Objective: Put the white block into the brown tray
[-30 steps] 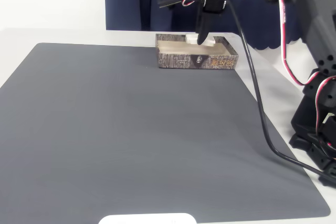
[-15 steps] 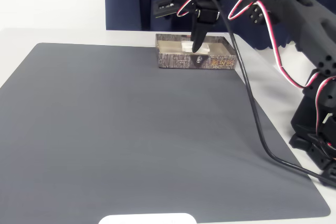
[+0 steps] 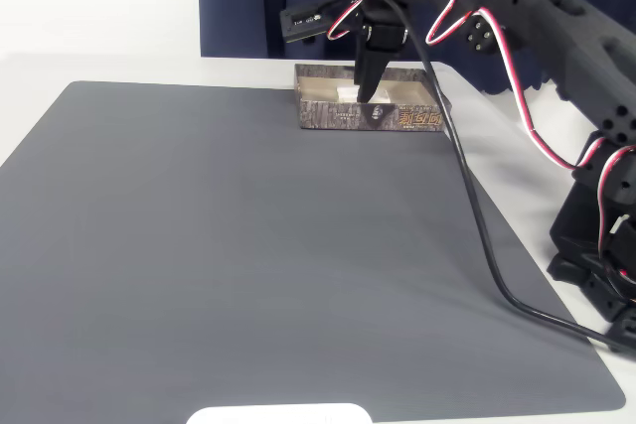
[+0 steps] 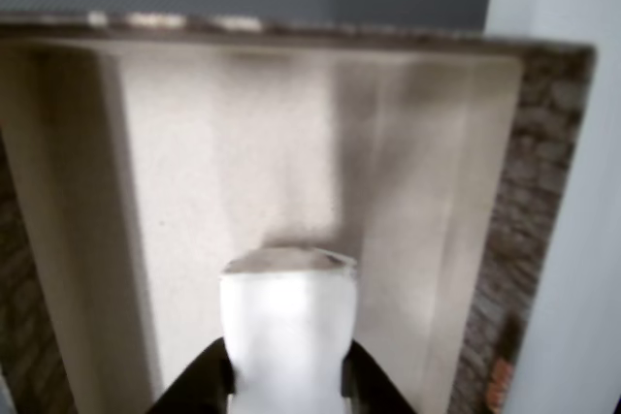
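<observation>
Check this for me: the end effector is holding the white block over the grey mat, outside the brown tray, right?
Not quite. The end effector does hold the white block, but the wrist view shows the block over the cream interior of the brown tray, not over the grey mat.

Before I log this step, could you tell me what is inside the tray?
The gripper holds the white block inside the tray, above its cream floor. The floor under the block is bare.

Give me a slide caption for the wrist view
The claw holds the white block just above the cream floor of the brown tray.
</observation>
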